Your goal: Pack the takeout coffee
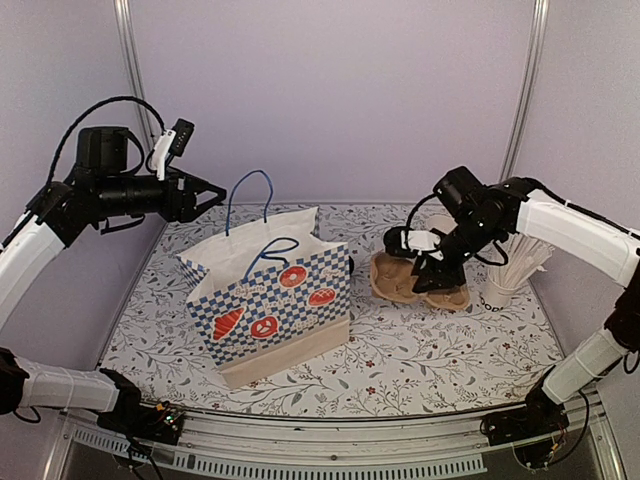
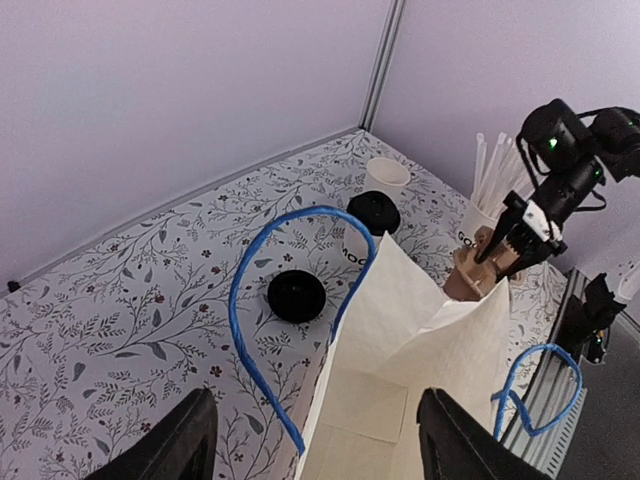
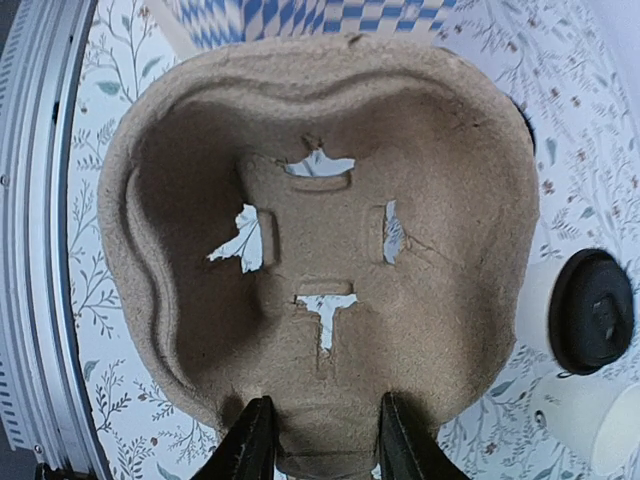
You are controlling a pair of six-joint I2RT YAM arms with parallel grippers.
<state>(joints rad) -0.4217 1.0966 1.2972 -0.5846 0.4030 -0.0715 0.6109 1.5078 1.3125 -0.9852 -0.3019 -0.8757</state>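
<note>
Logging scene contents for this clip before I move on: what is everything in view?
paper bag: one, blue-and-white checked with blue handles, standing open mid-table
takeout coffee: one, white with black lid, behind the bag
loose lid: one, black, flat on the table behind the bag
open cup: one, white, beside the takeout coffee
cup of sticks: one, white, right side
cup carrier: one, brown pulp, right of the bag
table: one, floral cover
left arm: one, black and white, raised at left, jaws open, empty
right arm: one, black and white, jaws closed on the cup carrier's edge
</note>
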